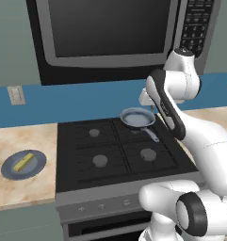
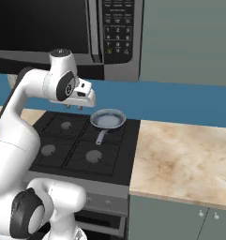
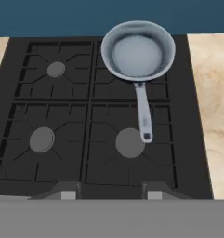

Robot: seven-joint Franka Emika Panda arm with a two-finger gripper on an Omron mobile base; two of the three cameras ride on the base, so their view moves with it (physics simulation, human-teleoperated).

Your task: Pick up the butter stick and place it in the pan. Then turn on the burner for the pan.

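Base views flank the stove (image 1: 124, 150), hand view looks down on it

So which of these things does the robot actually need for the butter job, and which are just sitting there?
Needed:
butter stick, on the blue plate
pan, empty, on the back right burner
burner under the pan
pincer, open, holding nothing

Just sitting there:
plate
microwave
wall outlet
other three burners

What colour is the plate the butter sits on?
Dark blue-grey; the plate under the pale-yellow butter shows best in the left base view.
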